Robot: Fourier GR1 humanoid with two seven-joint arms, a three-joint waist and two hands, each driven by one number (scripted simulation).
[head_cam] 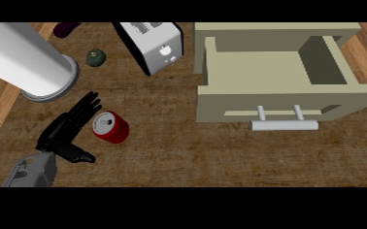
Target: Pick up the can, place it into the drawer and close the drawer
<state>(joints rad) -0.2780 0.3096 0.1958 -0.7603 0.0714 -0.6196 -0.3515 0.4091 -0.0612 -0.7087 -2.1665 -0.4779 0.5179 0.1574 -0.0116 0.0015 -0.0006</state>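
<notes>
You see only one hand, the left hand (66, 132), coming in at the lower left with its forearm cut off by the edge; its fingers are straight and spread, holding nothing, just beside the one red can (111, 127), which stands on the wooden surface (215, 155). One drawer (276, 80) stands open at the right, its handle (284, 124) toward you, with bare surface between. Behind sit one toaster (154, 46), one dark green fruit (95, 57), and a white cylinder (36, 65), partly cut off.

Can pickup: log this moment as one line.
phase: reach | left hand: open, beside red can | can: upright on counter | drawer: open | right hand: out of view
</notes>
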